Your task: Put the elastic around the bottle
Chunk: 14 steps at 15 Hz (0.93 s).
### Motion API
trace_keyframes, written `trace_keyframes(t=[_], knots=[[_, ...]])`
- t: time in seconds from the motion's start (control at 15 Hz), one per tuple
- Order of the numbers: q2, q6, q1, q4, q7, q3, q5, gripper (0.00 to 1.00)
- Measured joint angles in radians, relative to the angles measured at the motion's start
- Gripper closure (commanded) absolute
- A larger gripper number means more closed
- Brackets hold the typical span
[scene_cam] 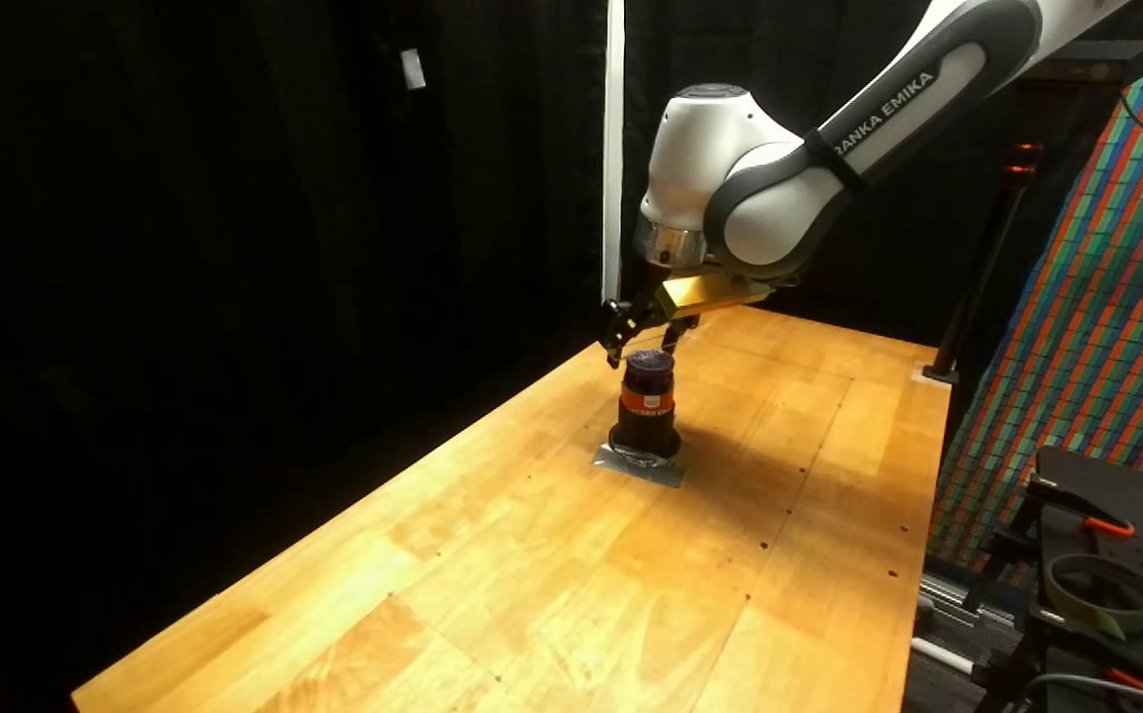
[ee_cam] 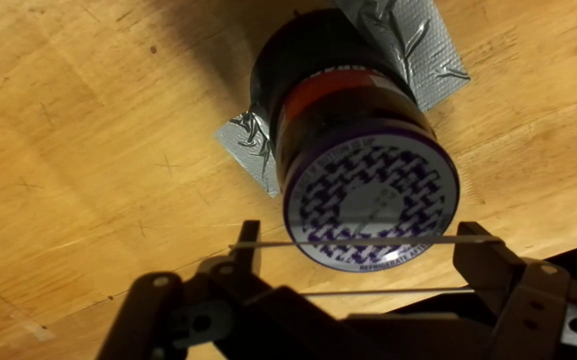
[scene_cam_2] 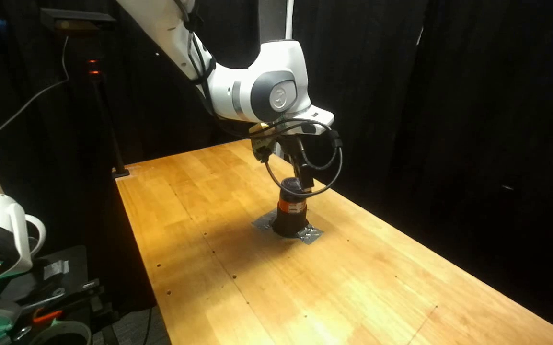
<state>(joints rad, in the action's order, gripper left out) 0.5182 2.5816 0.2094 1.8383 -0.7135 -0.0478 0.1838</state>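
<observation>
End effector [ee_cam: 362, 233], fingers [ee_cam: 481, 260] wide apart, elastic [ee_cam: 368, 241] taut between them, near the top of the bottle [ee_cam: 363, 175], upright in a black holder [scene_cam_2: 290, 221].

Duct tape [ee_cam: 426, 52] is sticking to the wooden worktop [scene_cam: 552, 584]; black curtains [scene_cam: 215, 257] are hanging behind; a tape roll [scene_cam: 1077, 606] is lying near an orange object [scene_cam: 1109, 527], possibly a handle.

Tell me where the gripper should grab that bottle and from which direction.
Probably by the round cap, from straight above, the open gripper closing across it: the bottle stands upright, top exposed, and grey tape flanks the dark base. The elastic stretched between the fingers might get in the way.
</observation>
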Motion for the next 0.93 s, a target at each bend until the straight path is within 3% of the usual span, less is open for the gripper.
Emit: trace_keyframes(t=[0.67,0.93], knots=[[0.059,-0.002,0.001,-0.038,-0.014,-0.017,-0.043,0.0],[0.06,-0.101,0.001,-0.053,-0.007,-0.007,-0.085,0.0]])
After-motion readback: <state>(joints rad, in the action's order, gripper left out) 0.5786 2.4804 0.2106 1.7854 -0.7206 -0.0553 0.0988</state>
